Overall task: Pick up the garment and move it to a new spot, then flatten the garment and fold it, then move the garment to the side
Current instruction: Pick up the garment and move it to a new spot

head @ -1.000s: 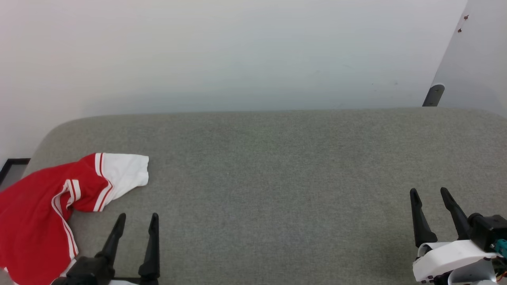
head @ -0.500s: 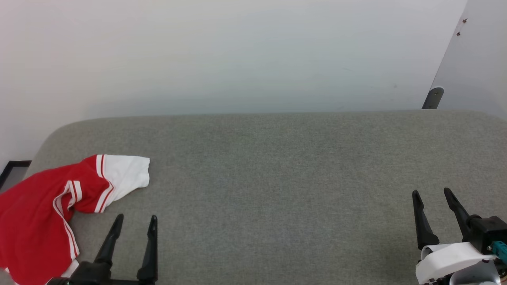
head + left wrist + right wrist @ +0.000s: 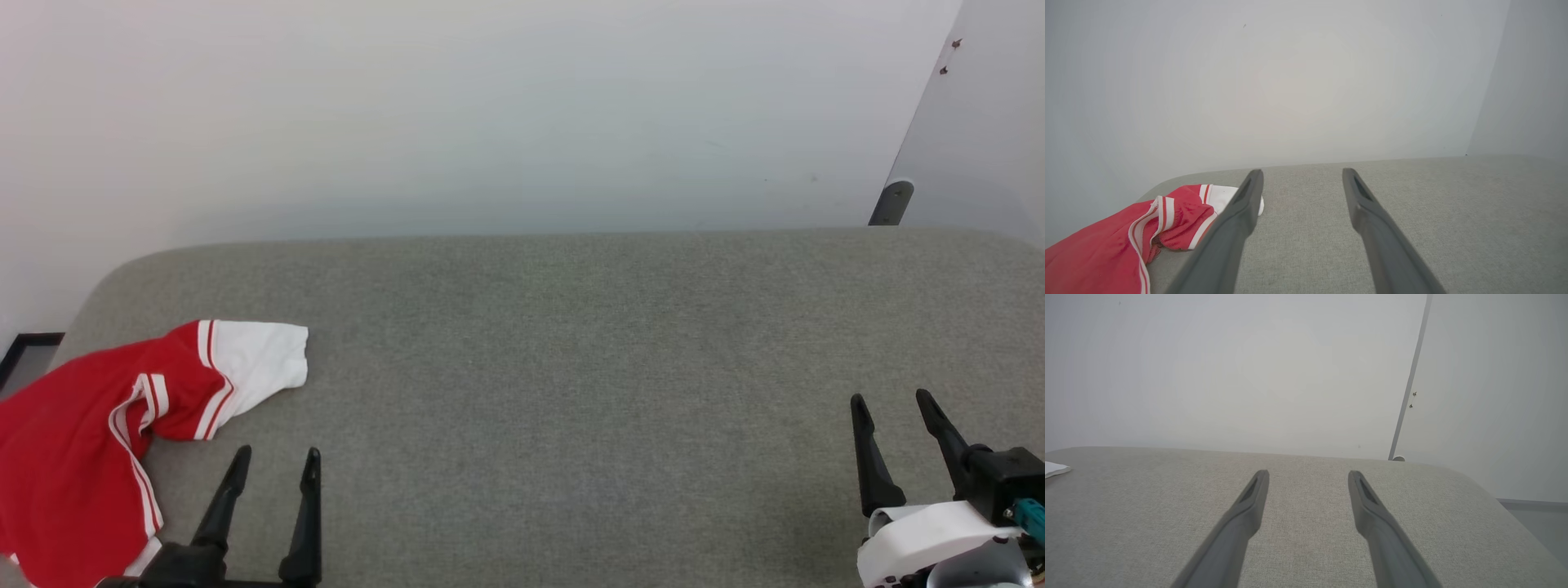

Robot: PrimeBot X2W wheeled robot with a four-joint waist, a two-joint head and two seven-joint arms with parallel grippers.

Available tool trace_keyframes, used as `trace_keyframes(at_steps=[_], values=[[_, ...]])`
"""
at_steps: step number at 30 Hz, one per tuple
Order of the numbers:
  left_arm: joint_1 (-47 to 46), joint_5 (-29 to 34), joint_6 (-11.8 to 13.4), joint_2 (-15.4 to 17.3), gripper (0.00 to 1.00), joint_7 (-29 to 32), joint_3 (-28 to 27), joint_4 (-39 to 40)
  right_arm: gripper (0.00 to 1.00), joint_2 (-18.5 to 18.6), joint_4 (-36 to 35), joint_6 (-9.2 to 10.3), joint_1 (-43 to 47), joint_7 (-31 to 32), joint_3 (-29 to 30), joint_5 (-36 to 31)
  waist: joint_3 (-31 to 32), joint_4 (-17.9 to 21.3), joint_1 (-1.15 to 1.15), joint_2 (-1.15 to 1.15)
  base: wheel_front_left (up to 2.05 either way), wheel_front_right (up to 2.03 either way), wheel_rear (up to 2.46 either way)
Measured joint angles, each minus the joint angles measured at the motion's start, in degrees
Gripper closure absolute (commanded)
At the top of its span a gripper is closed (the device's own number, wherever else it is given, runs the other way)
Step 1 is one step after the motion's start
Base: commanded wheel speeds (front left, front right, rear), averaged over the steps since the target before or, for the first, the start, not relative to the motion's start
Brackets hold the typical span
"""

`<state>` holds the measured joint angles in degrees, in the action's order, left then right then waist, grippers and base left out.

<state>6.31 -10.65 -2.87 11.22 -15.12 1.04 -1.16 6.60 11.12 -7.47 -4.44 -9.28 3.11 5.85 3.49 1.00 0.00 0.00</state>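
The garment [image 3: 73,441], bright red with a white sleeve and red-and-white striped bands, lies crumpled at the left end of the grey padded surface [image 3: 571,367]; part of it runs off the head view's left edge. In the left wrist view the garment [image 3: 1106,253] lies left of the fingers. My left gripper [image 3: 276,457] hovers open just right of the garment, apart from it, nothing between its fingers. At the lower right my right gripper [image 3: 890,400] is open and empty over bare fabric. The right wrist view catches a white sleeve tip [image 3: 1055,468] at its left edge.
A pale wall [image 3: 490,114] rises directly behind the padded surface. A dark post [image 3: 891,202] stands at the back right beside a wall panel. The surface's rounded left corner [image 3: 98,286] drops to the floor, where a dark frame [image 3: 24,347] shows.
The whole head view has shifted slightly, so the camera moved. Both grippers sit a little lower in view than before; both stay open. The garment has not moved.
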Motion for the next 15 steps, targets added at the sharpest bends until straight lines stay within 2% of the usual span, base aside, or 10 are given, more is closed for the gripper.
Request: trace_keyframes(at_steps=[9,15], values=[[0.0,0.2,-0.7,-0.3,0.0,0.0,-0.6,-0.8,0.0,0.0,-0.1,0.0,0.3,0.2,0.2,-0.1,0.3,-0.5,0.0,0.0,0.0,0.0,0.0],[-0.8,0.1,-0.7,-0.1,0.0,0.0,-1.3,-2.8,0.0,0.0,0.1,0.0,0.4,0.2,-0.4,0.4,0.7,-2.7,0.0,0.0,0.0,0.0,0.0]])
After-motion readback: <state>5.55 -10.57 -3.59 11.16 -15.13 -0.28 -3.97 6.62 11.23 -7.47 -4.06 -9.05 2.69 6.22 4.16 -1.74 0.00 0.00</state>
